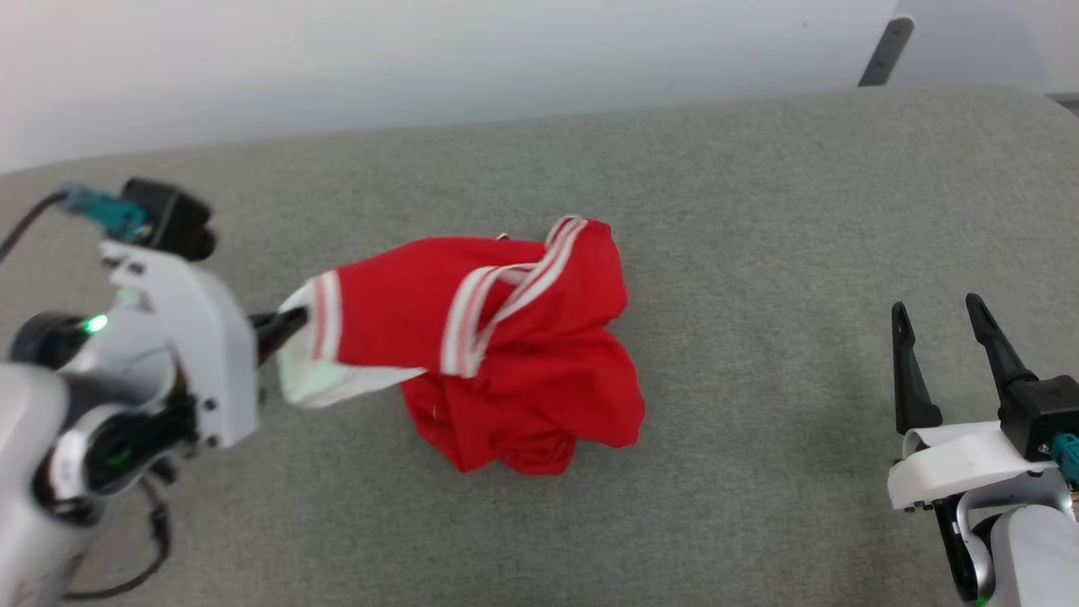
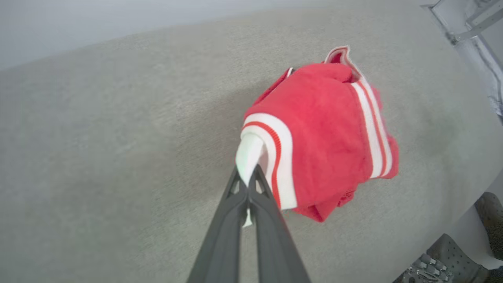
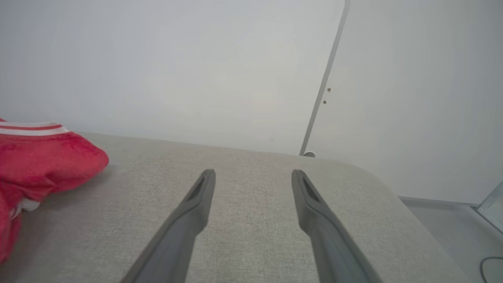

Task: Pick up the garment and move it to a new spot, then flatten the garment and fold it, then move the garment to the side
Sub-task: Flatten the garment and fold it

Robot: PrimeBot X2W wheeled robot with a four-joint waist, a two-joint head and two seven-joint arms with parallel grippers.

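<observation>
**The garment caught by one white sleeve in the left gripper**

The garment [image 1: 523, 371] is a crumpled red heap with white-and-red striped trim [image 1: 472, 320]. It sits about the middle of the grey fabric-covered worktop [image 1: 759, 211], a little toward the worktop's left side and well clear of both the far edge and the near edge. Most of it rests bunched on the surface.

One white sleeve [image 1: 308, 379] is drawn out from the heap toward the left edge, so the cloth stretches from the bundle to the left gripper [image 1: 291, 324]. That gripper comes in from the left side of the worktop with its tips pointing at the garment. In the left wrist view, the left gripper [image 2: 248, 177] has its two dark fingers [image 2: 224, 236] pressed together on the white sleeve [image 2: 249, 153]. A sliver of white cloth shows between them lower down. The red body of the garment [image 2: 322, 137] lies beyond the tips, on the grey worktop [image 2: 118, 137]. The pinched sleeve itself is clear of the surface.

The right gripper [image 1: 936, 308] hovers near the right edge of the worktop, well apart from the garment, with its jaws spread wide and nothing between them. In the right wrist view, the right gripper [image 3: 253, 175] points across bare worktop [image 3: 255, 243] toward the rounded far right corner. The garment [image 3: 43, 157] lies off to the side of its fingers [image 3: 188, 220], not touching them.
</observation>
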